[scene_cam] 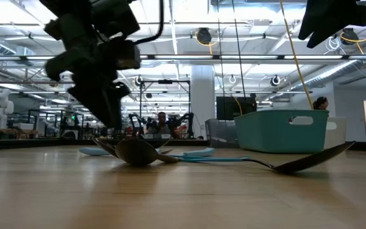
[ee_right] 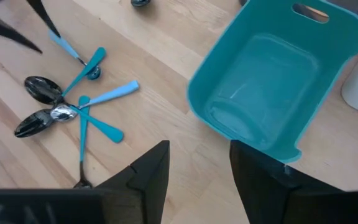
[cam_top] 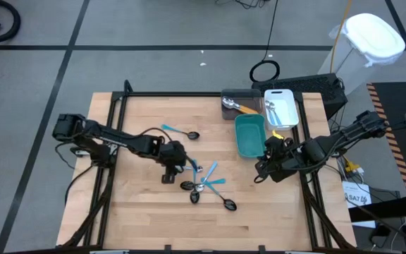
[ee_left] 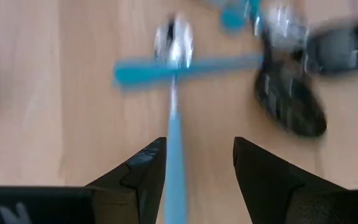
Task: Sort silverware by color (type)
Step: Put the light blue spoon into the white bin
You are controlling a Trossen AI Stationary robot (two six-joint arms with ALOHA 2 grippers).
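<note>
Left gripper [ee_left: 194,171]: jaws open astride a blue-handled utensil [ee_left: 174,134], lined up to pick it.
Right gripper [ee_right: 194,168]: open, empty, waiting beside the teal bin [ee_right: 216,81].

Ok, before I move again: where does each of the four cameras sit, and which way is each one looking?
High view: overhead, straight down on the table; both arms show, left gripper by the utensil pile, right gripper beside the teal bin.
Low view: at tabletop height, level across the table into the room; the left arm hangs over the dark spoons.
Left wrist view: past its open fingers, down a blue-handled utensil.
Right wrist view: past its open fingers, at the empty teal bin and the pile.
Shared: high and right wrist views both show the teal bin.
</note>
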